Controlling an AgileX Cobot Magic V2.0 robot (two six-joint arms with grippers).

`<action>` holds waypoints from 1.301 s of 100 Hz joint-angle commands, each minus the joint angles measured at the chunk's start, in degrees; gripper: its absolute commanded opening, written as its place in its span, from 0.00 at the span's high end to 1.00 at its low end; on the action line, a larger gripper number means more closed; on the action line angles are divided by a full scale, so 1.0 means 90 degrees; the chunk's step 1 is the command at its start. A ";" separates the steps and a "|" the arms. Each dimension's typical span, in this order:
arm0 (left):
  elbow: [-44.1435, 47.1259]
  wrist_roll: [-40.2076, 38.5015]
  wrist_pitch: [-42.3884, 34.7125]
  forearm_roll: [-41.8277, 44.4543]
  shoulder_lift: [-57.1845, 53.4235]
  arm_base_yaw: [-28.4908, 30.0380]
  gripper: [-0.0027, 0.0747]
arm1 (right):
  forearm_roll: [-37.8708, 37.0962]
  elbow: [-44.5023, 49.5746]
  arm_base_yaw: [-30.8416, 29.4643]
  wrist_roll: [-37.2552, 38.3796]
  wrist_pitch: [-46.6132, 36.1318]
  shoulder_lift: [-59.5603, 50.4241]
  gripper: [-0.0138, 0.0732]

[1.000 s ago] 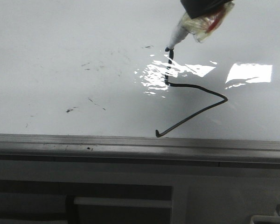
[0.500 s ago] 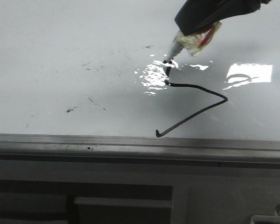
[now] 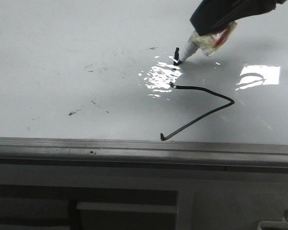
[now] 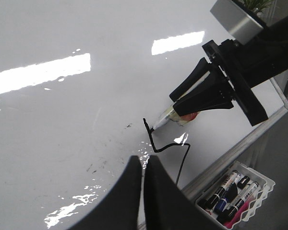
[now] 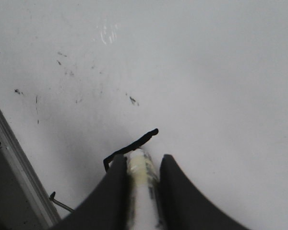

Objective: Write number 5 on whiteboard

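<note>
On the large glossy white whiteboard (image 3: 62,57) in front of you, the number 5 (image 3: 201,103) is a thin black marker line: a short upright at the far end, a bar running right from its base, a pointed belly at the right, and a long slant coming back to a small hook just short of the grey metal edge strip (image 3: 134,146) along the near side. It sits right of the board's middle, beside bright patches of glare and a few faint dark smudges. Your right tool (image 5: 143,165) is clamped on a white marker wrapped in yellowish tape (image 3: 201,44), its tip touching the upright partway down. Your left tool (image 4: 143,165) holds nothing, its fingers pressed together above the board.
</note>
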 commanded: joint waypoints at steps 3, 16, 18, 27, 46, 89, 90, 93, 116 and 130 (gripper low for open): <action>-0.0175 -0.0059 -0.0331 -0.0118 0.0025 0.0019 0.99 | -0.0175 -0.0202 -0.0131 -0.0025 -0.0400 -0.0116 0.89; -0.0175 -0.0059 -0.0331 -0.0118 0.0025 0.0019 0.99 | -0.0070 -0.0202 -0.0131 -0.0025 -0.0400 -0.0116 0.89; -0.0175 -0.0059 -0.0331 -0.0118 0.0025 0.0019 0.99 | -0.0071 -0.0202 -0.0131 -0.0025 -0.0400 -0.0116 0.89; -0.0175 -0.0059 -0.0331 -0.0118 0.0025 0.0019 0.99 | -0.0016 -0.0202 -0.0131 -0.0025 -0.0388 -0.0116 0.89; -0.0175 -0.0059 -0.0331 -0.0118 0.0025 0.0019 0.99 | 0.0127 -0.0202 -0.0104 -0.0025 -0.0379 -0.0116 0.89; -0.0175 -0.0059 -0.0331 -0.0118 0.0025 0.0019 0.99 | 0.0127 -0.0202 -0.0104 -0.0025 -0.0245 0.0104 0.89; -0.0175 -0.0059 -0.0331 -0.0118 0.0025 0.0019 0.99 | 0.0127 -0.0202 -0.0124 -0.0025 -0.0253 0.0104 0.89; -0.0175 -0.0059 -0.0331 -0.0118 0.0025 0.0019 0.99 | 0.0127 -0.0202 -0.0161 -0.0025 -0.0180 0.0104 0.89; -0.0175 -0.0059 -0.0331 -0.0118 0.0025 0.0019 0.99 | 0.0127 0.0012 -0.0528 0.0102 0.0324 -0.0107 0.89; -0.0175 -0.0059 -0.0315 -0.0118 0.0025 0.0019 0.99 | -0.0218 0.0490 -0.0800 0.0608 0.0313 -0.0579 0.89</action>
